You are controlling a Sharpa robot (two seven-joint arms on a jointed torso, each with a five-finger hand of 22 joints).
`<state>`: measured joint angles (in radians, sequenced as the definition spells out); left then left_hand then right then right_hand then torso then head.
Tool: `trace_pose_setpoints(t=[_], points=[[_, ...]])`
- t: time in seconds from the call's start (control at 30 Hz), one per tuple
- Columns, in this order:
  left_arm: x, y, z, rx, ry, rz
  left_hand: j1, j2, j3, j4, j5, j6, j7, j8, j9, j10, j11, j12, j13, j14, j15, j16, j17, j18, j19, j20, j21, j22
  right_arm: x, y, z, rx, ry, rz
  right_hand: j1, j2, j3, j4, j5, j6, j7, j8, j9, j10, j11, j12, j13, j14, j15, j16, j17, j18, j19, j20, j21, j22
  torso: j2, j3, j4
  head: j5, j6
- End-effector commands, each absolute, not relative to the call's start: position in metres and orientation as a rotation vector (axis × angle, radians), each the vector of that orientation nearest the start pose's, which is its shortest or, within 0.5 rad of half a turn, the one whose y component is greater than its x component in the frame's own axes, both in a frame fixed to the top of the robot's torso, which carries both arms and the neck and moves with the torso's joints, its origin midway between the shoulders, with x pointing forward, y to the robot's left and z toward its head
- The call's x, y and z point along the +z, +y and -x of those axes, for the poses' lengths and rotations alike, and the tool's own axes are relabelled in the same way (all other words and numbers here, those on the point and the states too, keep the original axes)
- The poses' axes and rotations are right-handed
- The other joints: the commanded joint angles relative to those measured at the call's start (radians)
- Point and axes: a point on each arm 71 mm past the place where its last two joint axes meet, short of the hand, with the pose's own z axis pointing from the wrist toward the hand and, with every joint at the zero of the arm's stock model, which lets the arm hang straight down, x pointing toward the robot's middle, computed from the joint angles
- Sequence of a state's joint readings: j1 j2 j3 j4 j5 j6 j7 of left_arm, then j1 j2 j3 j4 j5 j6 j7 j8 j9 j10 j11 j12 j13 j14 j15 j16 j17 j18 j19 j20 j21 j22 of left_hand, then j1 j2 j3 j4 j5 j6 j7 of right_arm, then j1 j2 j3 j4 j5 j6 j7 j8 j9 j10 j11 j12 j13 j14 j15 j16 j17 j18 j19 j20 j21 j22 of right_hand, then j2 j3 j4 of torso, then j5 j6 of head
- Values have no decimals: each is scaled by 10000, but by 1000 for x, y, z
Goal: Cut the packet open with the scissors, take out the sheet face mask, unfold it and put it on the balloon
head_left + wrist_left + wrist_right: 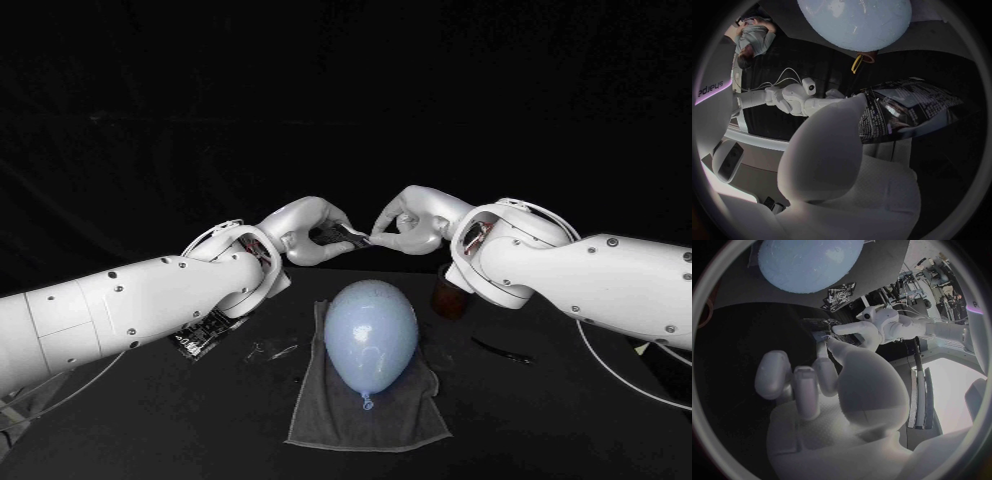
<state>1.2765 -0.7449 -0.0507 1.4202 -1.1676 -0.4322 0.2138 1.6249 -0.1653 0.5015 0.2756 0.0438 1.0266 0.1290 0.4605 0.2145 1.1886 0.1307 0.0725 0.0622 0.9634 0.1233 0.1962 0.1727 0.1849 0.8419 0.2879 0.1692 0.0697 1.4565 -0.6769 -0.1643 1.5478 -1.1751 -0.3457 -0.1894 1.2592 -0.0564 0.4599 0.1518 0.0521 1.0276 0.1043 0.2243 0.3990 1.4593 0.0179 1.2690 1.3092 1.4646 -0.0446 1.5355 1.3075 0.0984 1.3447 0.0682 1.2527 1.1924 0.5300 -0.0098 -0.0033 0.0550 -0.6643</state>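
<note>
Holding the packet point(346, 235) aloft behind the balloon point(371, 335): your left hand point(306, 236) grips one end, and your right hand point(400, 228) seems to pinch the other. Packet likely light, thin, slick and crinkly. Pinch firmly at its edges, since the contents are probably soft.

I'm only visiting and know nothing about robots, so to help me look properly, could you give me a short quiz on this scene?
1. True or false: the balloon lies on a grey cloth.
2. The left robot hand and right robot hand hold between them: A the scissors; B a dark packet; C the balloon.
3. Is anything laid over the balloon yet?
Key: 1 true; 2 B; 3 no.
</note>
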Motion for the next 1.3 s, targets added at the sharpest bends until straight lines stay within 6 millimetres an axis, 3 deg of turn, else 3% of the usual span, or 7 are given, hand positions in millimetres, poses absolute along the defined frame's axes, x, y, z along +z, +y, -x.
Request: trace_pose_setpoints(t=[0.03,0.17,0.27,0.33,0.8,1.3], points=[[-139,170,-509,-9911,14352,-1114,93,32,54,17,39,46,3,40,466,72,-30,-69,8,76,-20,-51,-2,-25,59,-28,-63,-8,-107,-118,-498,8011,16580,818,-170,8,-25,131,-38,15,-16,39,22,83,25,36,370,838,-1,60,1464,-84,9,-39,48,15,2,0,4,-19,-4],[-139,170,-509,-9905,14342,-1152,93,32,54,17,39,46,3,40,466,72,-30,-69,8,76,-20,-51,-2,-25,59,-28,-63,-8,-107,-119,-498,8029,16635,794,-264,51,-49,263,-38,8,-15,45,48,102,28,83,423,841,1,65,1480,-85,9,-38,50,31,5,-2,2,-40,-18],[-138,169,-508,-9903,14336,-1176,93,32,54,17,39,46,3,40,466,72,-30,-69,8,76,-20,-51,-2,-25,59,-28,-63,-8,-108,-120,-498,8023,16680,777,-314,126,-43,367,-37,9,-20,52,68,111,26,103,452,841,1,66,1486,-82,-1,-38,38,27,1,-6,4,-73,63],[-138,168,-508,-9914,14333,-1189,93,32,54,17,39,46,3,40,466,72,-30,-69,8,76,-20,-51,-2,-25,59,-28,-63,-8,-108,-120,-499,8020,16705,763,-324,220,-10,435,-37,13,-29,59,84,115,21,113,469,838,-1,63,1473,-83,1,-38,42,40,3,-8,6,-101,55],[-137,164,-506,-10035,14317,-1267,90,25,85,4,39,46,-14,47,477,81,-22,-76,7,82,-18,-59,-2,-26,67,-29,-66,-8,-109,-116,-500,7989,16936,847,-185,298,72,394,-36,20,-57,85,129,157,-2,221,569,841,-18,67,1493,-87,11,-47,56,74,1,-18,17,-74,-74],[-136,164,-506,-10022,14324,-1280,90,25,85,4,39,46,-14,47,477,81,-22,-76,7,82,-18,-59,-2,-26,67,-29,-66,-8,-110,-115,-501,7969,16997,926,7,609,315,361,-35,13,-65,122,208,187,-13,286,655,853,-31,83,1558,-87,5,-61,48,98,-4,-4,1,-83,-58]])
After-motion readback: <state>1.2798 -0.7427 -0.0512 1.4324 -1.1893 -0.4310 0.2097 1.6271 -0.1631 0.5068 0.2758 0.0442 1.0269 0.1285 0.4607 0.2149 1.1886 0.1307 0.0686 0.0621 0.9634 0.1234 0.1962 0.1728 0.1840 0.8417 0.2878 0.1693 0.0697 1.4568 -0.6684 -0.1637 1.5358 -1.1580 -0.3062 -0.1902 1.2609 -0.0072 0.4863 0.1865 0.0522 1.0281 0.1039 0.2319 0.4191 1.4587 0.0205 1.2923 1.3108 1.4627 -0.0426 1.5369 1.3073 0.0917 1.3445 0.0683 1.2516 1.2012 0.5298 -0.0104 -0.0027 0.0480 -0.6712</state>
